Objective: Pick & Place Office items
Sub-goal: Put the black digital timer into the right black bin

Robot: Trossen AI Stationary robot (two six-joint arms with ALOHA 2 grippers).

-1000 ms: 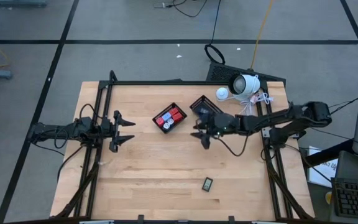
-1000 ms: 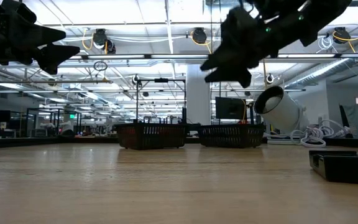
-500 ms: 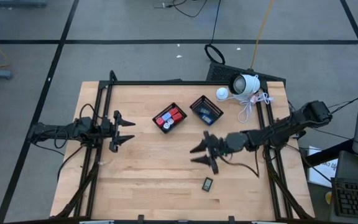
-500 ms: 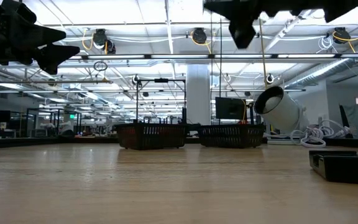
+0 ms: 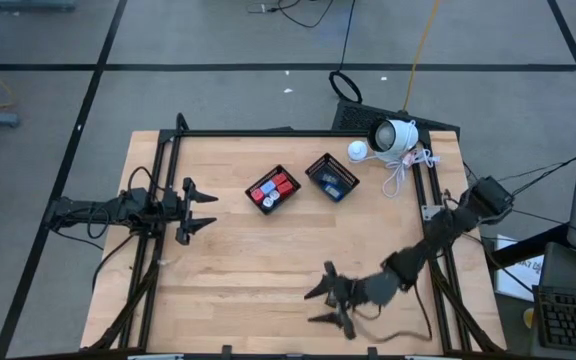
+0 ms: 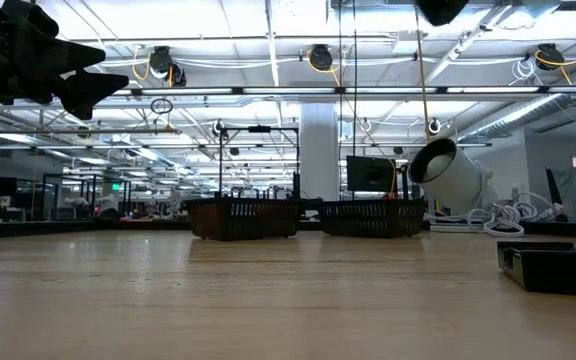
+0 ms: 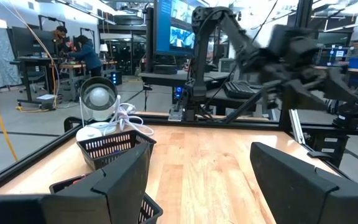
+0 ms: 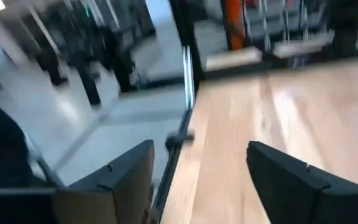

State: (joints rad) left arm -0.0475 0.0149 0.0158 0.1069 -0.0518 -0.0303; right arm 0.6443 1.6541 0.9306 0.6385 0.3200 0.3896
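Two black mesh baskets stand at the table's middle far part. The left basket (image 5: 274, 189) holds red blocks and a pale blue block; the right basket (image 5: 332, 177) holds blue-faced pieces. A dark flat rectangle (image 6: 553, 266) lies on the table near its front edge; in the high view my right arm covers it. My right gripper (image 5: 314, 306) is open and empty, above the table's near part at that spot. My left gripper (image 5: 206, 211) is open and empty at the table's left side, its fingers pointing toward the baskets (image 7: 114, 148).
A white desk lamp (image 5: 392, 136) with a coiled white cord (image 5: 406, 162) sits at the table's far right corner. A black metal frame (image 5: 168, 160) runs along the table's left, far and right edges. Bare wood (image 5: 238, 270) lies between the baskets and the near edge.
My right gripper has swept from beside the right basket toward the table's near edge and now stands over the spot where the dark flat rectangle lay, covering it in the high view. It has stayed open. In the low view it has left the picture.
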